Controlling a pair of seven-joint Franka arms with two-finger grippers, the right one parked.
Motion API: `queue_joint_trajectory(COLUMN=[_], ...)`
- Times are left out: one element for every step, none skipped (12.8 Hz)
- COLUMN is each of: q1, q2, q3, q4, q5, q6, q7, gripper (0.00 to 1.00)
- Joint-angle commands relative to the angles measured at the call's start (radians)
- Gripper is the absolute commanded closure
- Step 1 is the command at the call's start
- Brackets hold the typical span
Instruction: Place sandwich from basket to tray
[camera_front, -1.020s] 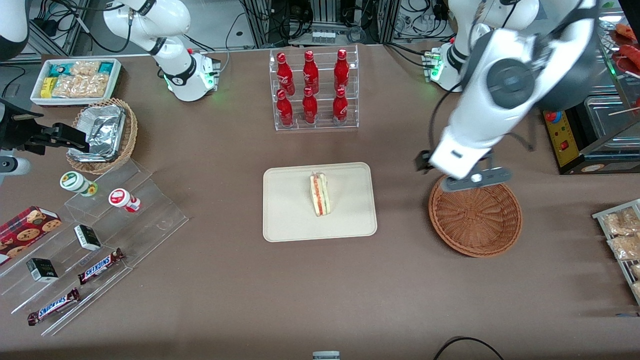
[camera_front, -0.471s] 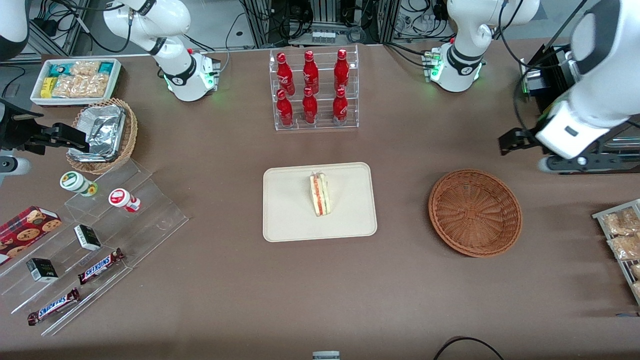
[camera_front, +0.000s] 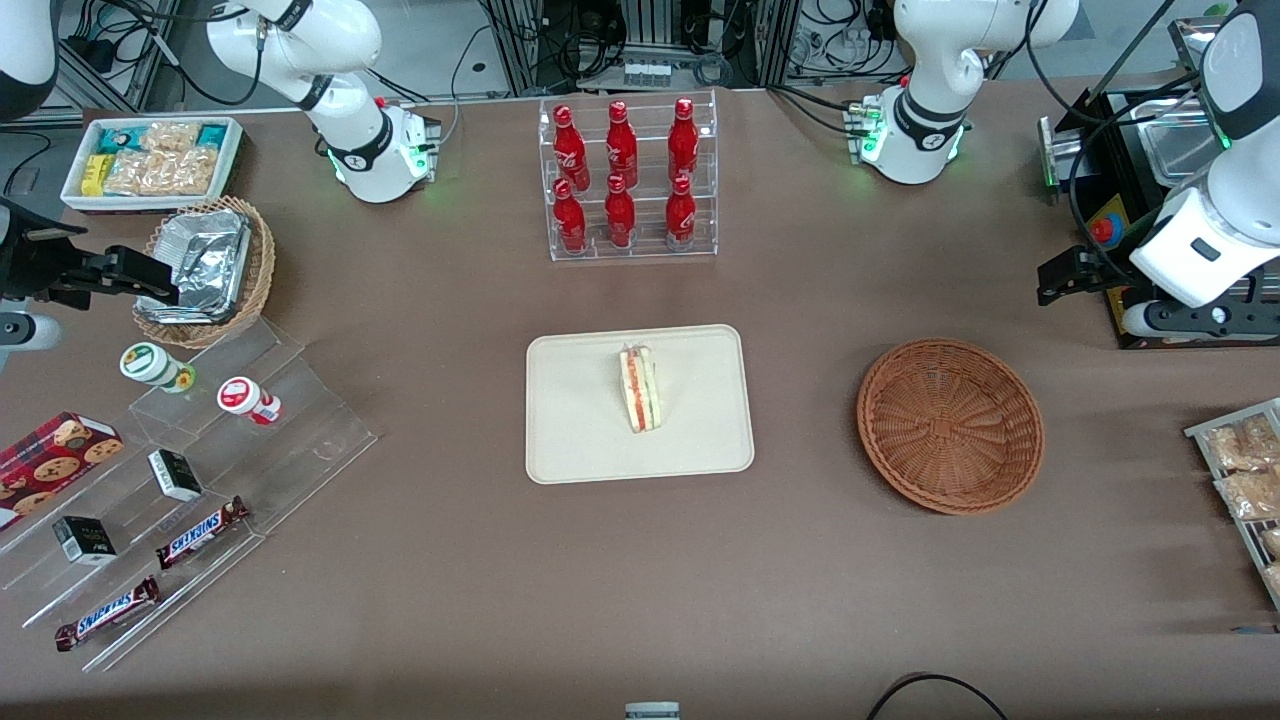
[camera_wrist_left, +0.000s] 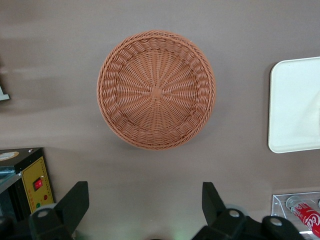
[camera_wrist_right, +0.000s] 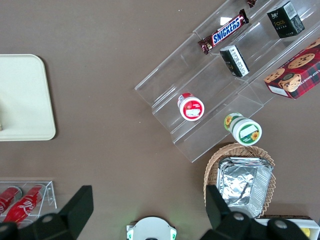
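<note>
Sandwich (camera_front: 639, 388) lies on the tray (camera_front: 580, 440), well apart from the gripper (camera_wrist_left: 145, 210). Basket (camera_front: 950, 425) sits below and near the gripper, holding nothing. Gripper hangs high at working arm's end, fingers (camera_wrist_left: 75, 202) spread, seemingly holding nothing.

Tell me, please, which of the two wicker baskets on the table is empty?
The reddish-brown basket beside the tray, toward the working arm's end. The tan basket holds foil containers. The gripper hovers high up, behind and to the right of the empty one, jaws open.
</note>
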Motion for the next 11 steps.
queue_joint_trajectory(q1=[0.008, 0.025, 0.054, 0.078, 0.088, 0.089, 0.091, 0.092, 0.103, 0.105, 0.105], q2=[0.04, 0.046, 0.044, 0.044, 0.046, 0.047, 0.046, 0.044, 0.041, 0.038, 0.035], q3=[-0.009, -0.024, -0.057, -0.073, -0.087, -0.096, -0.098, -0.098, -0.098, -0.098, -0.096], q4=[0.103, 0.114, 0.116, 0.117, 0.117, 0.117, 0.117, 0.117, 0.117, 0.117, 0.117], q5=[-0.015, -0.017, -0.017, -0.014, -0.006, -0.002, 0.0, 0.0, -0.002, -0.002, 0.001], q6=[-0.021, -0.021, -0.018, -0.019, -0.022, -0.022, -0.025, -0.025, -0.027, -0.028, -0.034], q7=[0.015, 0.009, 0.006, -0.009, -0.036, -0.047, -0.049, -0.051, -0.052, -0.054, -0.054], gripper=[0.0, 0.0, 0.0, 0.0, 0.0, 0.0, 0.0, 0.0, 0.0, 0.0, 0.0])
